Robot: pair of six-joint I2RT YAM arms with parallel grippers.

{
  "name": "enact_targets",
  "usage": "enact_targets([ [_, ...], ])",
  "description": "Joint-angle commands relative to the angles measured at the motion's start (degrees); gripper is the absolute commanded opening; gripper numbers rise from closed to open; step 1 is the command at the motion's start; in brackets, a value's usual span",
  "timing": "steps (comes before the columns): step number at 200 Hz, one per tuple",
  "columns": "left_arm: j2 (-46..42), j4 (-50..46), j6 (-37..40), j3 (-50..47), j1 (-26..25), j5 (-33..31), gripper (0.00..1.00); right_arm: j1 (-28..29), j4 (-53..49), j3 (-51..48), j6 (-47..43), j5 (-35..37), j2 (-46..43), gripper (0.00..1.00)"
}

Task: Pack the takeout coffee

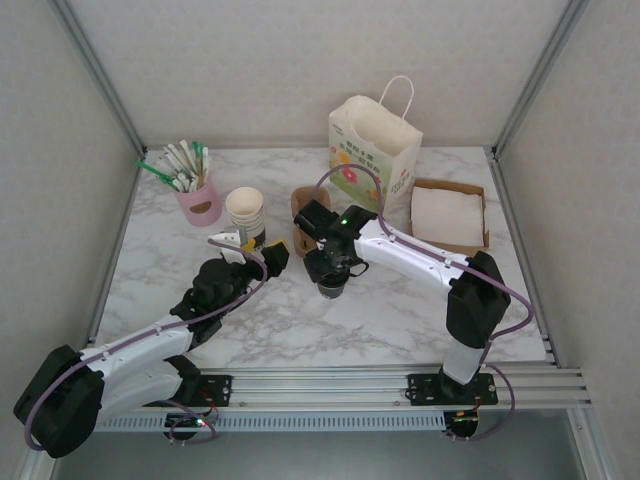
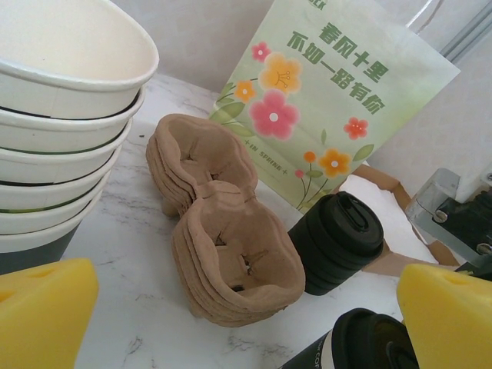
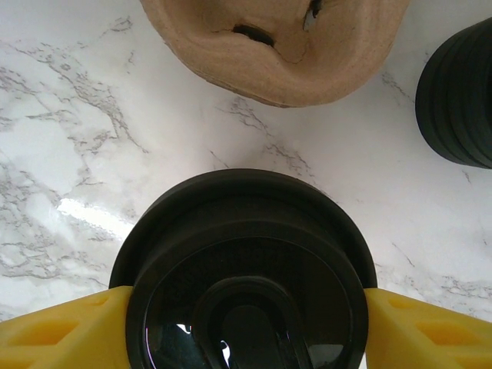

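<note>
Right wrist view: right gripper (image 3: 246, 315) clamped, yellow pads (image 3: 61, 330) against the black round plastic lid of the paper takeout coffee (image 3: 246, 246). Left wrist view: left gripper (image 2: 246, 315) apart, empty, facing stacked brown pulp carriers (image 2: 231, 261).

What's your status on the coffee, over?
Left tool open, empty. Right tool shut on takeout coffee, at the lid. Pulp carrier stack and spare lids just ahead, paper bag behind them.

The takeout coffee (image 3: 246, 284) is upright near the middle of the marble bench (image 1: 400, 310) (whether its base touches the marble cannot be told). Its round black lid is seated, glossy around the sip opening. The right pincer (image 3: 246, 330) clasps the lid's rim from both sides.
</note>
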Motion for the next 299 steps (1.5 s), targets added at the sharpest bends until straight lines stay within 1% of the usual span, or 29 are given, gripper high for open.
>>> enact_targets([
  [1, 0.23, 2.16, 1.13, 0.51, -0.45, -0.42, 1.0, 1.1, -2.6, -4.33, 1.36, -1.99, 4.06, 0.71],
  [52, 0.25, 2.25, 1.16, 0.44, -0.48, -0.42, 1.0, 1.64, -0.98, -7.57, 2.45, -3.06, 3.74, 0.72],
  [118, 0.58, 2.51, 1.03, 0.48, -0.59, -0.24, 1.0, 2.57, -1.15, -8.39, 3.17, -1.06, 1.57, 0.72],
  [156, 0.58, 2.42, 1.05, 0.51, -0.59, -0.15, 1.0, 2.44, -0.98, -6.18, 3.45, -1.12, -0.21, 0.74],
  [223, 0.27, 2.07, 1.14, 0.64, -0.67, -0.34, 1.0, 2.12, -1.69, -1.28, 2.77, -0.56, -0.23, 0.81],
  [299, 0.79, 2.07, 1.23, 0.78, -0.67, -0.16, 1.0, 1.26, -1.7, 1.35, 1.89, -1.86, -1.55, 0.88],
])
